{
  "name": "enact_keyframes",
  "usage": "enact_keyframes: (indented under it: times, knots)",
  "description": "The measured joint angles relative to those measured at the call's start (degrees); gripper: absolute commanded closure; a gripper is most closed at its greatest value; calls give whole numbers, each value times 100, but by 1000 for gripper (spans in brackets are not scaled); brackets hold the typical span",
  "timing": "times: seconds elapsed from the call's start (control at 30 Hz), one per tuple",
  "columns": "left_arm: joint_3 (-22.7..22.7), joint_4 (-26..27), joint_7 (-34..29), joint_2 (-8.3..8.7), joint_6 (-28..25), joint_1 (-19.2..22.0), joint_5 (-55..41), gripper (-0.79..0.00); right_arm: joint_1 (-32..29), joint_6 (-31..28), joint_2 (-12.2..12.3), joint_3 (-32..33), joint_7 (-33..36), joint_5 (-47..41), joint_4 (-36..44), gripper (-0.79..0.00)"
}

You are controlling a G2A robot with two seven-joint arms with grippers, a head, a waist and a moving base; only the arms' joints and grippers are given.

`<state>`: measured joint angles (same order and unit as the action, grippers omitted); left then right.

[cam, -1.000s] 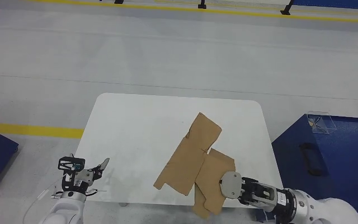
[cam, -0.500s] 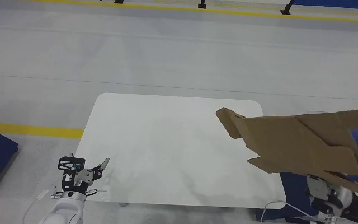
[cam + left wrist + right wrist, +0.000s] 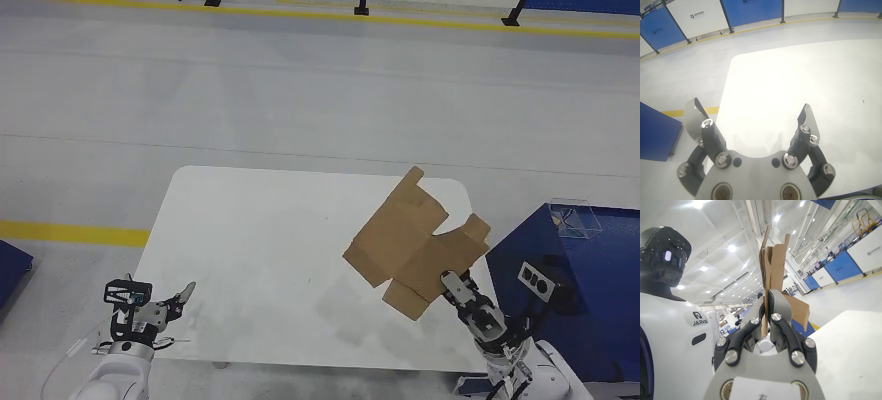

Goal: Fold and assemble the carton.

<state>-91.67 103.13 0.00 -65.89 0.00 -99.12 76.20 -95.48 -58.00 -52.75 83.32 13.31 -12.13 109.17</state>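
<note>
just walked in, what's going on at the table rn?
The right pincer is shut on the edge of the flattened brown carton and holds it up in the air over the right side of the white table. The carton is not yet opened into a box; its panels and flaps lie flat together. The left pincer is open and holds nothing, at the table's near left corner, well apart from the carton.
</note>
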Motion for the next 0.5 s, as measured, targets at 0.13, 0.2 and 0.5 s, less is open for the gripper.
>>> enact_keyframes:
  times: [0.13,0.2,0.5]
  knots:
    - [0,0,0,0,0,0,0,-785,8,0,0,-34,39,-149,-11,0]
    - [0,0,0,0,0,0,0,-785,8,0,0,-31,35,-123,-10,0]
    - [0,0,0,0,0,0,0,-785,11,10,-2,-29,23,-139,5,0]
